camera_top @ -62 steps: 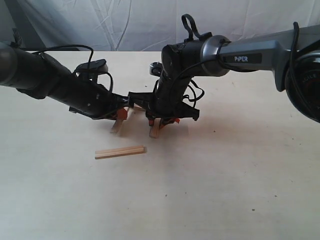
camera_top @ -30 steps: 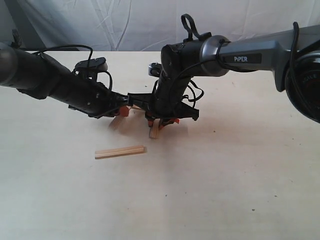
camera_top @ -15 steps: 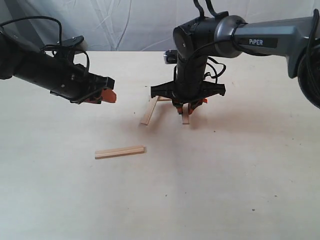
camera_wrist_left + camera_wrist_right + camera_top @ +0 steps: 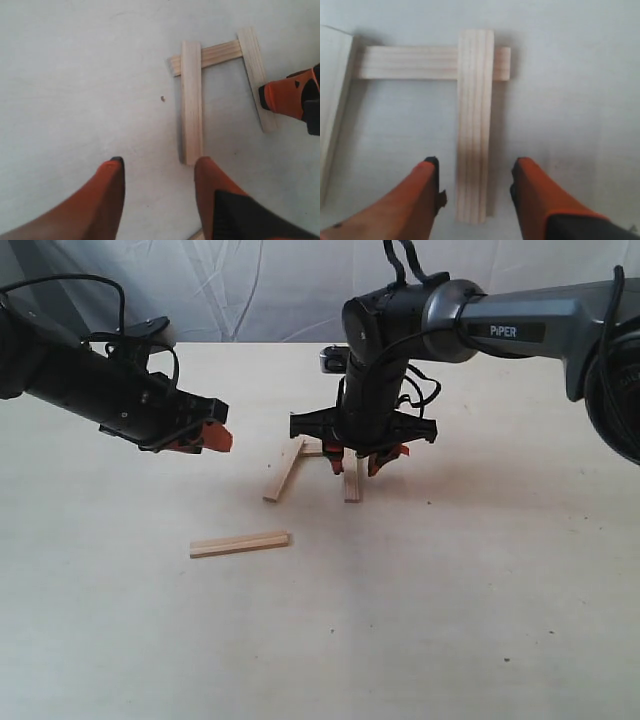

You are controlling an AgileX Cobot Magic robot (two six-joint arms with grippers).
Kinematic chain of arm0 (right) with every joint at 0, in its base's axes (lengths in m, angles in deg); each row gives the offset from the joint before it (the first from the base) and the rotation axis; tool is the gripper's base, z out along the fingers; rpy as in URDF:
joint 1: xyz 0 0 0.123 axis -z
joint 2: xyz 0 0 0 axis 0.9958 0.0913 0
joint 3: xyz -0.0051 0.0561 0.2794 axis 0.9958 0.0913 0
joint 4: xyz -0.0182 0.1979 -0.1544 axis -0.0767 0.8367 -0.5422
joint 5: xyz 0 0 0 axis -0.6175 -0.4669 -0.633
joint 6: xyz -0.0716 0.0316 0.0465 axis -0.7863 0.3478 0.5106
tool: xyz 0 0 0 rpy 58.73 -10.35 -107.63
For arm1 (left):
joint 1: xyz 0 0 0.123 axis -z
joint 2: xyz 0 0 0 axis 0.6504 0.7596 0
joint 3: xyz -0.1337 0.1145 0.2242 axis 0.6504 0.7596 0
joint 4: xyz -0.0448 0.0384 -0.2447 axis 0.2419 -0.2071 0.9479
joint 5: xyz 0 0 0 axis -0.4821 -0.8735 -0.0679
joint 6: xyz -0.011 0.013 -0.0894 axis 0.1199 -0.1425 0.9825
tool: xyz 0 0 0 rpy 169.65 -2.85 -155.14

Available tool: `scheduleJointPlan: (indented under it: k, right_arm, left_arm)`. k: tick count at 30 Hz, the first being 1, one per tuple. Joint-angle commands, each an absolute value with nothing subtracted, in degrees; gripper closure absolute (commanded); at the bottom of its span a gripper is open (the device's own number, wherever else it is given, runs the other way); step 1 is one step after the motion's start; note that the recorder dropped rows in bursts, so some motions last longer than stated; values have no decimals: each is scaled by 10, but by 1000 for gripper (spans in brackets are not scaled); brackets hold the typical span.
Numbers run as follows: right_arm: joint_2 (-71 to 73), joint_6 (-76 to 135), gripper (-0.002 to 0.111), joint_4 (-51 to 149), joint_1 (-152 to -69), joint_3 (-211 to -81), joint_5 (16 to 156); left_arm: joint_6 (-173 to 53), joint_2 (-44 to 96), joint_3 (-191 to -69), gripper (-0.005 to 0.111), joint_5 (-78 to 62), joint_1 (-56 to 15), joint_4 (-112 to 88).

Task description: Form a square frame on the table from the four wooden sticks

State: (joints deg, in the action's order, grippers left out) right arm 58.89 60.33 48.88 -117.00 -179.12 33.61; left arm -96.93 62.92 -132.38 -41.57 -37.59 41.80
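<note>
Three of the wooden sticks form an open U on the table (image 4: 480,620): a left stick (image 4: 284,472) (image 4: 191,100), a back stick (image 4: 314,450) (image 4: 212,54) (image 4: 410,62) and a right stick (image 4: 351,484) (image 4: 476,130). Both side sticks lie with one end on the back stick. The fourth stick (image 4: 240,544) lies alone nearer the front. My right gripper (image 4: 357,462) (image 4: 475,167) is open, its fingers either side of the right stick's near end with gaps showing. My left gripper (image 4: 205,435) (image 4: 159,165) hangs open and empty, to the left of the sticks.
A white cloth backdrop (image 4: 260,285) hangs behind the table's far edge. The right gripper's orange finger (image 4: 287,97) shows beside the right stick in the left wrist view. A tiny dark speck (image 4: 163,98) marks the tabletop near the left stick.
Both grippers were together at the sticks; the left arm has pulled back to the left. In the last half second the right gripper and the side sticks shifted slightly left and nearer.
</note>
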Motion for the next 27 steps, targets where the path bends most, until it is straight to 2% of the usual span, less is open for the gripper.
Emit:
scheduleJointPlan:
  k: [1,4,6,10,15,19,27]
  right_arm:
    - [569,592,61,489,-1168,-1793,312]
    - [533,519,61,496,-1178,-1793,281]
    - [511,419,61,485,-1213,-1790,264]
    - [500,178,62,567,-1285,-1764,316]
    - [518,-109,62,674,-1315,-1764,342]
    - [557,-166,62,665,-1315,-1764,360]
    - [596,-224,63,663,-1315,-1764,409]
  left_arm:
    - [-967,626,-1324,63,-430,-374,415]
    - [-961,618,-1324,63,-469,-391,387]
    - [-940,590,-1324,64,-499,-418,384]
    - [-915,499,-1324,64,-566,-493,361]
    - [-891,456,-1324,64,-555,-501,328]
    - [-891,456,-1305,64,-485,-501,338]
    - [-891,457,-1305,64,-471,-501,349]
